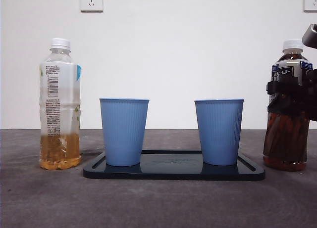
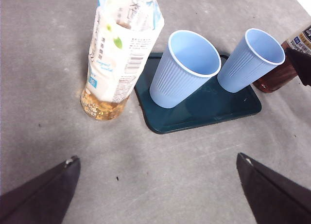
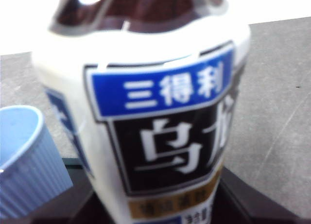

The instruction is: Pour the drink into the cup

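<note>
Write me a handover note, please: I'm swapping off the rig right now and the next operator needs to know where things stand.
Right gripper: at the dark tea bottle, its jaws on either side of the label; a firm grip cannot be confirmed. The bottle stands upright on the table, cap on.
Left gripper: jaws open, holding nothing, above the table short of the pale tea bottle, which stands upright and capped.
Two blue cups stand upright on the dark tray between the bottles; both look empty in the left wrist view.
Done: approach to the dark bottle.
Left: secure grip, lift, pour.
</note>
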You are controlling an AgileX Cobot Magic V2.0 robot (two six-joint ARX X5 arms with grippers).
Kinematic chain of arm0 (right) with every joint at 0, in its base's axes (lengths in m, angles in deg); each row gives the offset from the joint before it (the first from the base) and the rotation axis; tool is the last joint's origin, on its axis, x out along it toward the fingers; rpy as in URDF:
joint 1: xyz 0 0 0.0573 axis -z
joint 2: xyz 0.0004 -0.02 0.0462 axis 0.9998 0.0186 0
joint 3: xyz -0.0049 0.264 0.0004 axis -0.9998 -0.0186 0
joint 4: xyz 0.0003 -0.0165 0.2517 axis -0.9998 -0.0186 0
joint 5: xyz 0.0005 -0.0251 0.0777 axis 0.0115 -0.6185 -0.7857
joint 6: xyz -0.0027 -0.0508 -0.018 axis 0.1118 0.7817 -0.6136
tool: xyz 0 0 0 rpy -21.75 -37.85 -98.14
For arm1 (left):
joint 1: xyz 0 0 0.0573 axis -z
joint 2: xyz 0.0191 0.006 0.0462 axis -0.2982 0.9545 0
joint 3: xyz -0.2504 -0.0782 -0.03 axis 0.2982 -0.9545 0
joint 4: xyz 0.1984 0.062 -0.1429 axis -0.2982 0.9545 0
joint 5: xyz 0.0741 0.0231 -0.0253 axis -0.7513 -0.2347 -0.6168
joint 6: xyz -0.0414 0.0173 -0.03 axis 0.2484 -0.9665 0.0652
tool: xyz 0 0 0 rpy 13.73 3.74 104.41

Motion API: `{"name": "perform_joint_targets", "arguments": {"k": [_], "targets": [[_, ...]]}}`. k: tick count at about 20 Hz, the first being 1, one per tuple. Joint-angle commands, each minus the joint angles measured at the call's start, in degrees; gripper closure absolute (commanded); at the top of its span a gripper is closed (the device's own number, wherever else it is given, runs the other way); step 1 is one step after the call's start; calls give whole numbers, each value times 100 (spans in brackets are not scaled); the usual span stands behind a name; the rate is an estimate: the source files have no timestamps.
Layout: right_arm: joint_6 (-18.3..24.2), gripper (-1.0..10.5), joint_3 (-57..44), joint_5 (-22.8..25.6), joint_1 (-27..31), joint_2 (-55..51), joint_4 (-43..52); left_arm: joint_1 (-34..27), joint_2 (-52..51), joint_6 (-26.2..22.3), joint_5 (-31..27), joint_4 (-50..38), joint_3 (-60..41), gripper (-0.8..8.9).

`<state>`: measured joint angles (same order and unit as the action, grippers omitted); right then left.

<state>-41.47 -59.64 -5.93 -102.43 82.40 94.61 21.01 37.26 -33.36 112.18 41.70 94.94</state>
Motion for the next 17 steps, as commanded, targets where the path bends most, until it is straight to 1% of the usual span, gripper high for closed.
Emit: {"name": "perform_joint_targets", "arguments": {"k": [1,3,4,6,8,11,14,17], "targets": [[-9,779,33,2,-13,-221,9,15,26,-131,4,-33,103,295],[-2,779,57,2,-13,-577,-363,15,26,-131,4,-35,103,295],[44,779,111,2,-13,-831,-761,15,26,-133,4,-37,103,295],[282,779,332,9,-13,-1340,-1746,15,26,-184,2,-35,103,295],[610,779,758,22,-15,-1829,-3003,15,26,-260,-9,-35,103,295],[1362,779,1679,160,-15,-2284,-4844,15,26,-258,-13,-37,103,295],[2194,779,2743,306,-28,-2334,-6413,15,26,-258,-13,-37,103,295],[3082,779,3552,695,-153,-2332,-7385,15,26,-258,-15,-37,103,295]]}}
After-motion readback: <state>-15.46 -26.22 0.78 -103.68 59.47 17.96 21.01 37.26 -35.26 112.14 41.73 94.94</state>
